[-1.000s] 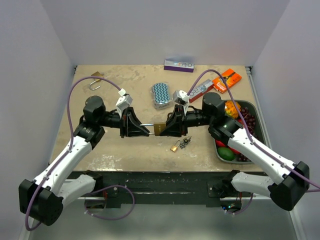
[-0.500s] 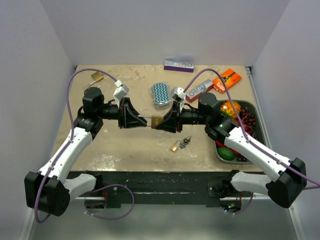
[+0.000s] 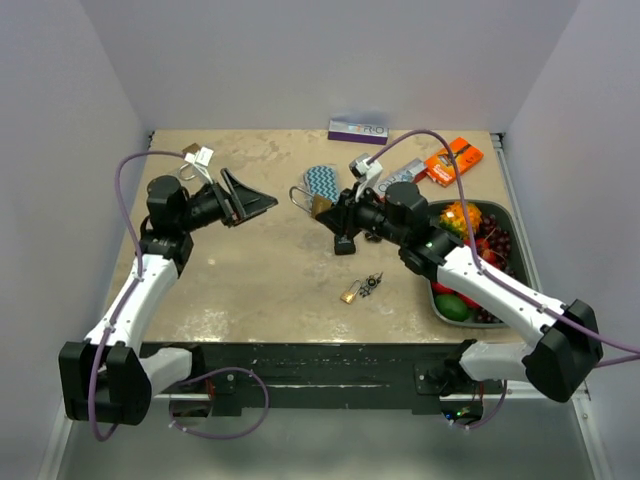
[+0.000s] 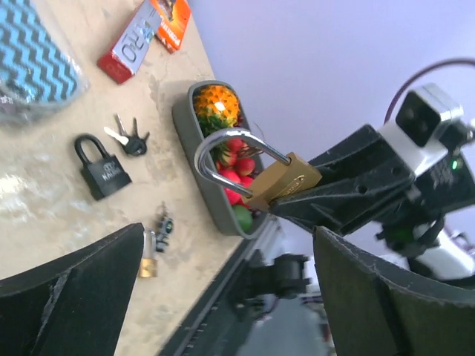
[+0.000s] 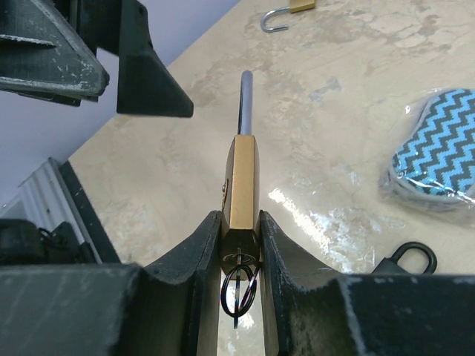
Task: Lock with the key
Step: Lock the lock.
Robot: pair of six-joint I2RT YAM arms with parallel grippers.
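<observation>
My left gripper (image 3: 256, 200) now gapes wide, empty, backed well away from zigzag pouch (image 3: 322, 178) | right gripper (image 3: 331, 214) clamps brass padlock (image 3: 318, 206) just beside pouch, key (image 5: 237, 286) inserted | shackle looks seated; I judge locking nearly done

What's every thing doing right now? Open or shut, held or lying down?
Left pincer, wide open, holding nothing.
Right pincer, shut on the brass padlock.
Brass padlock, held above the table, key in its keyhole; locked or not, can't tell.
Black padlock, shut, lying on the table.
Far padlock, shackle open, lying down.
Small padlock, lying down; too small to tell more.
</observation>
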